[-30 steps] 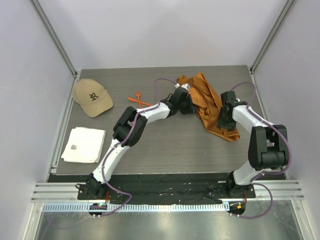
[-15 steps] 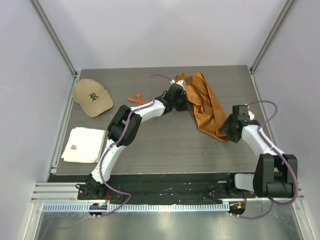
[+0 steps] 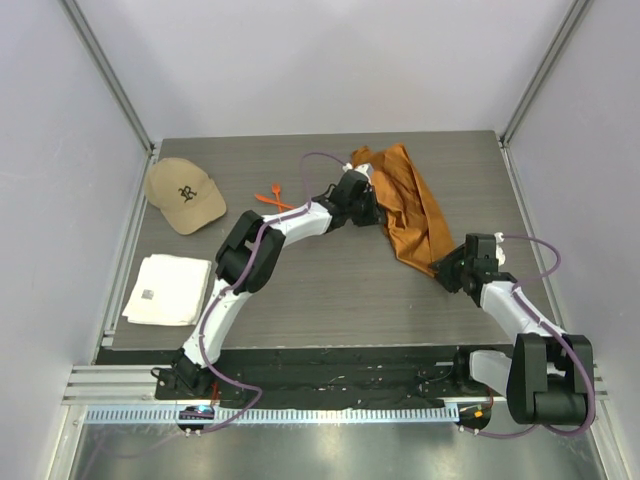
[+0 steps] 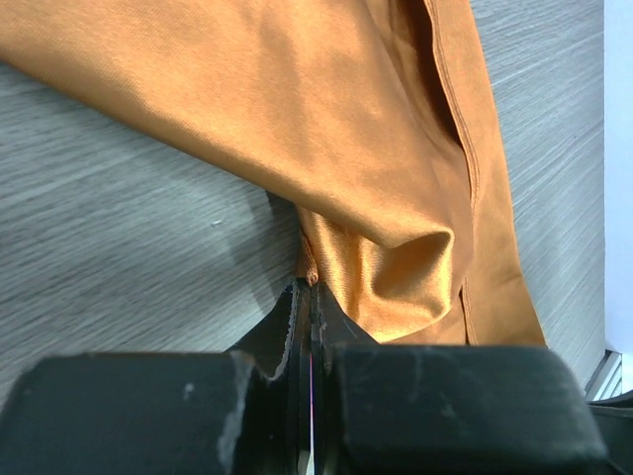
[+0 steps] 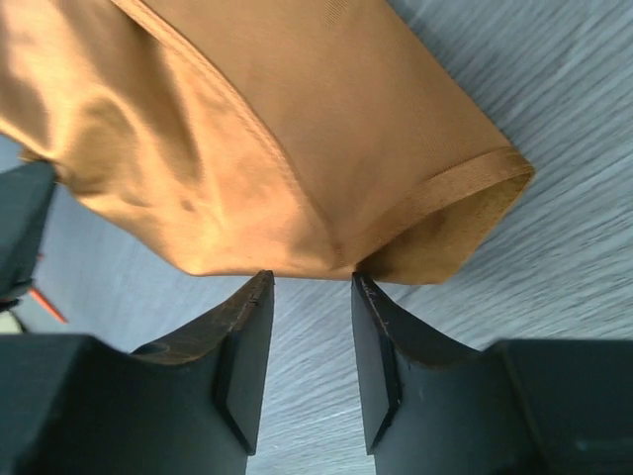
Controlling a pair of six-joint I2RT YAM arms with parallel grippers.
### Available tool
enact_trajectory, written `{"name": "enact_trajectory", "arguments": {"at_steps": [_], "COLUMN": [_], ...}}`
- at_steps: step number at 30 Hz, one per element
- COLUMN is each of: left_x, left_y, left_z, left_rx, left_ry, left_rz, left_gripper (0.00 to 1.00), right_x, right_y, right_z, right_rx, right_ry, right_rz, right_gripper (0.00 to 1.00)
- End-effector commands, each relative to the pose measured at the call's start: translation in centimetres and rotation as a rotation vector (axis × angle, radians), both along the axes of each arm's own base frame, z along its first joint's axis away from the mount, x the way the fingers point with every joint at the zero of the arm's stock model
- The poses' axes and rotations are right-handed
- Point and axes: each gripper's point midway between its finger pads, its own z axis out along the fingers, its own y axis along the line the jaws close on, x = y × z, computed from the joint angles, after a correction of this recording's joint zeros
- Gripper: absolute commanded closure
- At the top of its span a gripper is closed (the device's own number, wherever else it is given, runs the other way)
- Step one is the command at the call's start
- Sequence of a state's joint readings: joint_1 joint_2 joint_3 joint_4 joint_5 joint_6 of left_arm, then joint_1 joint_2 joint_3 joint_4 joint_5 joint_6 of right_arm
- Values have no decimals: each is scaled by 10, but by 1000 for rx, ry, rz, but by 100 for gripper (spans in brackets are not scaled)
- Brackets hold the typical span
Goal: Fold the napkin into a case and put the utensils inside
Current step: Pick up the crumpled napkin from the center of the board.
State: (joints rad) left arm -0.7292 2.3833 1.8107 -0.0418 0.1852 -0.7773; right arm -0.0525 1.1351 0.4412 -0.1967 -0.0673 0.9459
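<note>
Right hand point(image 5: 312, 282) drawn back nearward, jaws apart, empty at napkin point(image 3: 410, 210) corner; left hand point(image 4: 311, 285) clenched on napkin edge. Regrip corner, pull flat.

In the top view the utensils point(image 3: 276, 198) are too small to tell fork from spoon. Both wrist views cut the napkin point(image 3: 412, 205) off at the top edge. An orange sliver point(image 5: 46, 305) near the right wrist view's left edge cannot be identified.

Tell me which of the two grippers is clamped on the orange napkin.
The left gripper: its jaws are shut on a fold of the napkin. The right gripper stands open just short of the hem, gripping nothing.
</note>
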Motion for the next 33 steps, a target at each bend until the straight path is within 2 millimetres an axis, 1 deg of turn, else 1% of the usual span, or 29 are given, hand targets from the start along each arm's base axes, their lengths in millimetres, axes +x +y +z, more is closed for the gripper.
{"name": "enact_trajectory", "arguments": {"at_steps": [1, 4, 10, 12, 14, 18, 20, 22, 23, 25, 29, 33], "left_x": [-3, -3, -2, -3, -3, -5, -4, -4, -4, -4, -4, -4], "left_y": [-13, -14, -13, -14, -12, -13, -12, -13, -13, -13, -15, -19], "left_z": [49, 50, 54, 56, 53, 52, 51, 50, 51, 49, 52, 52], "left_rx": [-76, -76, -74, -78, -72, -74, -73, -74, -75, -75, -81, -84], "left_ry": [-76, -79, -91, -90, -88, -83, -81, -77, -78, -76, -79, -78], "left_rz": [-30, -33, -33, -37, -33, -39, -33, -35, -35, -34, -38, -41], "left_gripper": [100, 100, 100, 100, 100, 100, 100, 100, 100, 100, 100, 100], "right_x": [18, 15, 9, 6, 5, 1, -1, 4, 6, 12, 10, 14], "right_y": [-8, -8, -12, -12, -23, -28, -31, -34, -34, -33, -30, -28], "right_z": [19, 14, 7, 9, 10, 12, 8, 9, 5, 8, 4, 5], "right_rx": [-10, -7, -8, -11, -62, -75, -84, -84, -84, -73, -57, -38], "right_ry": [-109, -83, -58, -59, -65, -58, -45, -61, -50, -57, -62, -78], "right_rz": [-60, -66, -93, -94, -133, -149, -156, -153, -149, -135, -137, -134], "right_gripper": [58, 62, 63, 62, 62, 62, 62, 64, 64, 64, 64, 64]}}
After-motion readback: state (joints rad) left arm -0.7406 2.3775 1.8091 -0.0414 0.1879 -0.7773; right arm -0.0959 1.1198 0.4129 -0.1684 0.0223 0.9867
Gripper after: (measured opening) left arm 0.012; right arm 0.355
